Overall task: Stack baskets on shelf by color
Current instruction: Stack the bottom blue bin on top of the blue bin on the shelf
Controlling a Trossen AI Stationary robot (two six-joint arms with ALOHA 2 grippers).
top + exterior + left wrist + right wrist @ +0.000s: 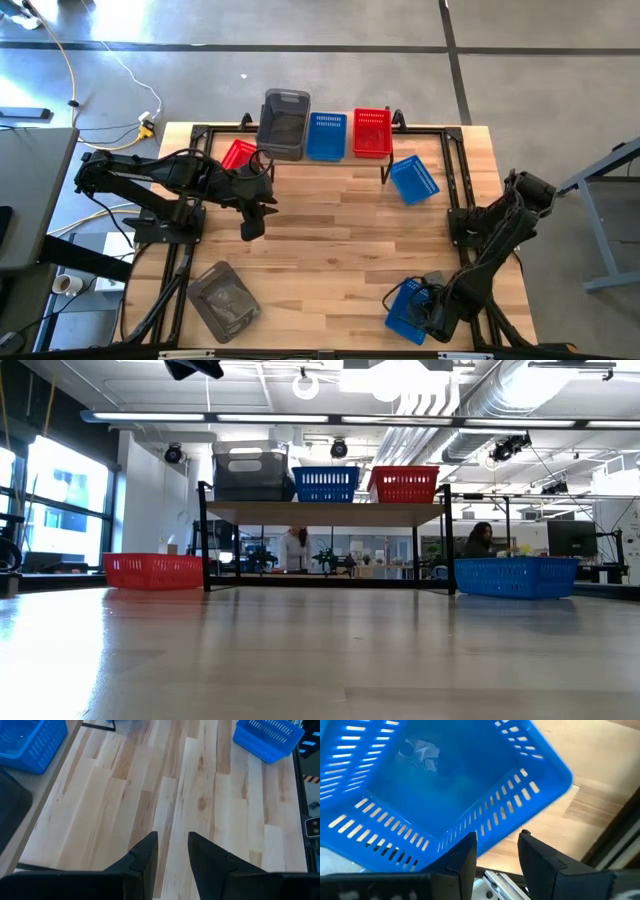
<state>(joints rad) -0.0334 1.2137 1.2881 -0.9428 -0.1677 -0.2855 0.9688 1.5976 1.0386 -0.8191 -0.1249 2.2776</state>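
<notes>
From above: right gripper [432, 316] low at the near right corner, beside a blue plastic mesh basket [405, 308]; left gripper [252, 215] far off mid-table.

Right wrist: fingers parted, empty, basket rim just ahead, long axis slanting across.

1. The bench [330, 230] is pale butcher-block wood
2. The shelf [325, 513], a plank on black legs, stands at its far edge
3. On the shelf: a grey basket [284, 125], a blue basket [326, 136], a red basket [372, 132]
4. On the bench: a red basket [238, 154], two blue baskets [414, 179] [407, 309], a grey basket [225, 298]
</notes>
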